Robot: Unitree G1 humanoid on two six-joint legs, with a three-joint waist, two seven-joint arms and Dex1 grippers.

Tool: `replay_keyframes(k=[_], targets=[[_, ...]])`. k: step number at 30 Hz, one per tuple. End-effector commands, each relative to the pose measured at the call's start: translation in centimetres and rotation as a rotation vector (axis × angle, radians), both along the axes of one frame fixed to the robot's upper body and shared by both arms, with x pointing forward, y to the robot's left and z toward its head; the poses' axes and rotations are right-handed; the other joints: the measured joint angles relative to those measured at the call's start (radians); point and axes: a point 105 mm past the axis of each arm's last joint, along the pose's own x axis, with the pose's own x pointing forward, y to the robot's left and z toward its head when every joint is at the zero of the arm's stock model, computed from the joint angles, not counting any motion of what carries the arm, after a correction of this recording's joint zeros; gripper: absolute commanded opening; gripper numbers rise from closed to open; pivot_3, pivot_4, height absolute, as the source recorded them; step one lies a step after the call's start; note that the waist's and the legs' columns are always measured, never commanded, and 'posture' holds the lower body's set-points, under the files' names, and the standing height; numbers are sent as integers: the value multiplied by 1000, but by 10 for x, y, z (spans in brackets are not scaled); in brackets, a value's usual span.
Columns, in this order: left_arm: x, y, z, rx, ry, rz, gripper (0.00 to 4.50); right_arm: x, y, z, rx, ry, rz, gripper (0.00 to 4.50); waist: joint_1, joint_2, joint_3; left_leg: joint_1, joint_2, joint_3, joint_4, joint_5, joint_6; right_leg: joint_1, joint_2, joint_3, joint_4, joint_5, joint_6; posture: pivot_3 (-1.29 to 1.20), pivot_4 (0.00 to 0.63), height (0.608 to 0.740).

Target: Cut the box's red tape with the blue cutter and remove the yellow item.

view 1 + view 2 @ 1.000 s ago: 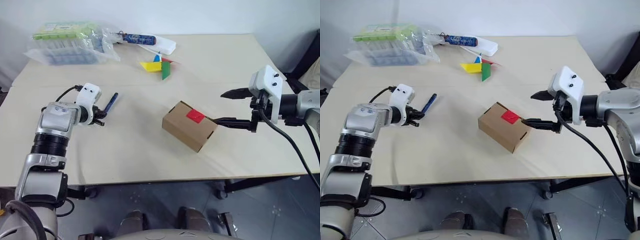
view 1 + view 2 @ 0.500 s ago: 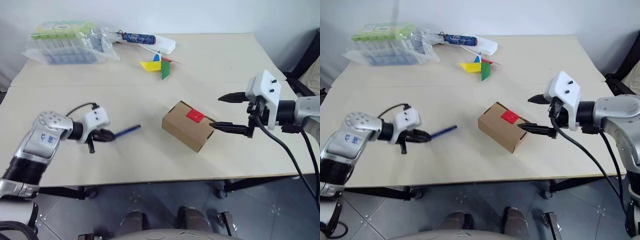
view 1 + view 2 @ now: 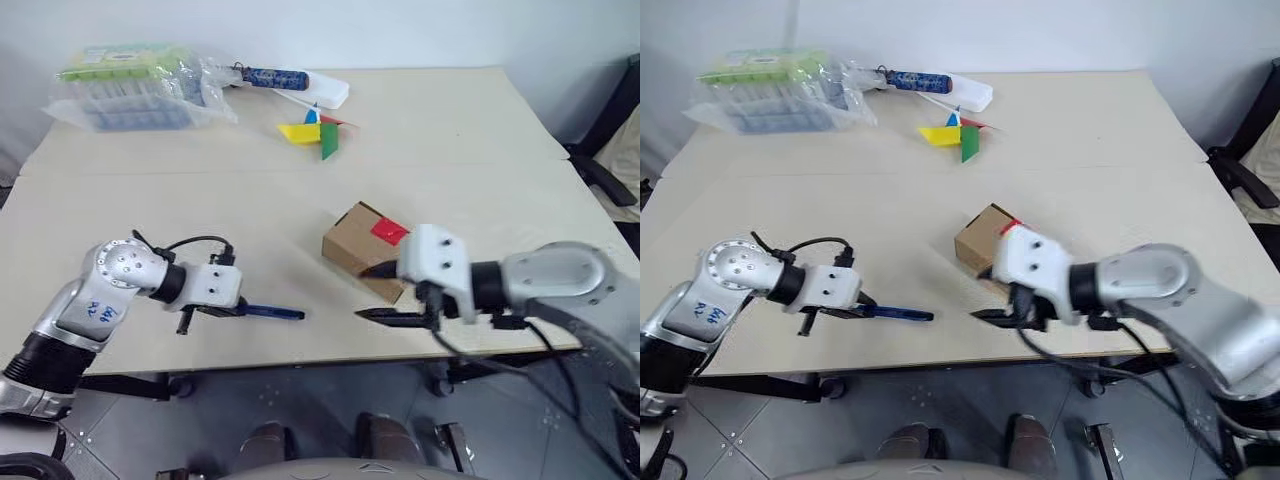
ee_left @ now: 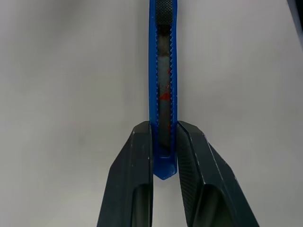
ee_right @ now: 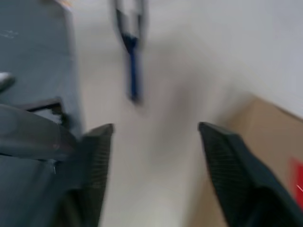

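Note:
The brown box [image 3: 352,246] sits right of the table's middle, with the red tape [image 3: 388,232] on its top. My left gripper [image 4: 164,142] is shut on the blunt end of the blue cutter [image 3: 270,313]. The cutter lies low over the table near the front edge, pointing right toward the box. My right gripper [image 3: 379,293] is open at the box's near corner, with nothing between its fingers. In the right wrist view the box [image 5: 265,142] lies just outside one finger and the cutter [image 5: 133,71] is ahead. The yellow item is in view.
At the back left lies a clear plastic package [image 3: 130,85] with a green label. Beside it is a dark-blue patterned tube [image 3: 275,75] with a white end. A paper pinwheel [image 3: 318,133] lies behind the box. The table's front edge [image 3: 300,362] runs just below both grippers.
My left gripper brought the cutter toward the front edge and turned it to point right. My right gripper swung left from the box's right side to its near corner, its jaws narrowing.

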Motion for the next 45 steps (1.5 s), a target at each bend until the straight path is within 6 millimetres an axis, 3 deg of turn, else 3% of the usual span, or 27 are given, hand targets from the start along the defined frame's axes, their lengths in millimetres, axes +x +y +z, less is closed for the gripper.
replay_keyframes(k=[1,5,6,16,22,45], targets=[[-11,-12,-6,-9,14,-38,387,7,11,-11,-50,-19,-8,1582,2,0,0,0,0,0,0,0,0,0,0,0,0,0,0,0,150,740],[-17,-20,-6,-18,26,-44,387,9,22,-30,-142,-62,36,85,2,0,0,-1,-1,0,0,-1,1,0,-1,0,0,0,0,0,150,740],[-19,-21,-7,-16,34,-45,387,9,24,-33,-147,-69,42,34,1,0,0,-1,-1,0,0,-1,1,0,0,0,0,0,0,0,150,740],[-36,-17,-19,34,113,-4,387,14,63,-60,-180,-147,179,34,-3,0,0,0,0,1,0,-1,1,0,0,-1,0,0,0,0,150,740],[-38,-20,-19,21,122,21,387,10,71,-72,-205,-165,227,34,-3,0,0,0,0,1,0,-1,1,0,0,-1,0,0,0,0,150,740],[-39,-18,-27,78,149,22,387,14,54,-100,-277,-169,182,34,-3,1,-3,3,0,1,0,-1,1,2,0,-1,1,0,0,0,150,740]])
